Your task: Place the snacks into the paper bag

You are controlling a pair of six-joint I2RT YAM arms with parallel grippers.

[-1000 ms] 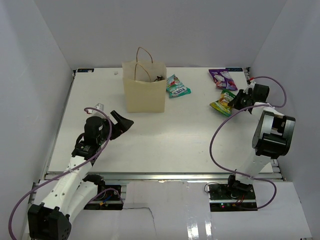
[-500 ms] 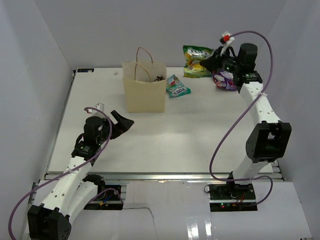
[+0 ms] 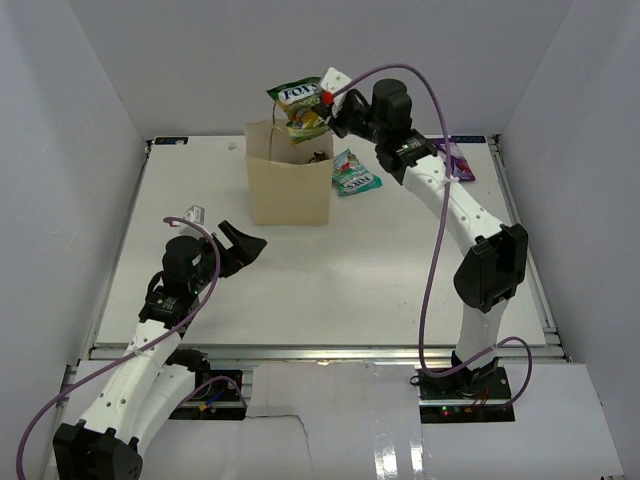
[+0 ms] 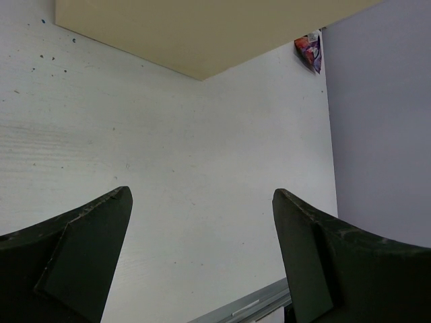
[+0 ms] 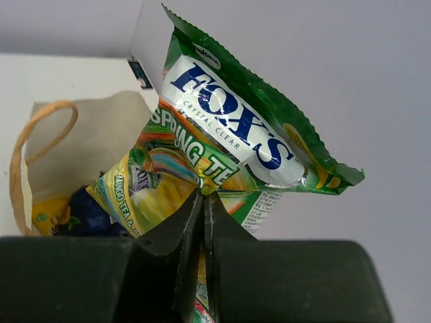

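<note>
My right gripper (image 3: 335,113) is shut on the green-yellow packet (image 3: 299,105) and holds it in the air just above the open mouth of the tan paper bag (image 3: 290,185). In the right wrist view the packet (image 5: 229,148) fills the middle, pinched between my closed fingers, with the bag's opening (image 5: 87,161) below it and a yellow and a dark blue snack inside. A teal-green pouch (image 3: 355,174) lies on the table right of the bag. A purple-white packet (image 3: 462,165) lies at the back right. My left gripper (image 3: 243,245) is open and empty, well above the table.
White walls close in the table (image 3: 380,270) on the left, back and right. The left wrist view shows the bag's base (image 4: 202,33) ahead and the purple-white packet (image 4: 310,50) far off by the wall. My right arm stretches across the back right of the table.
My right gripper lifted the green-yellow packet from the right side of the table and carried it left to above the bag. The left arm has barely moved.
</note>
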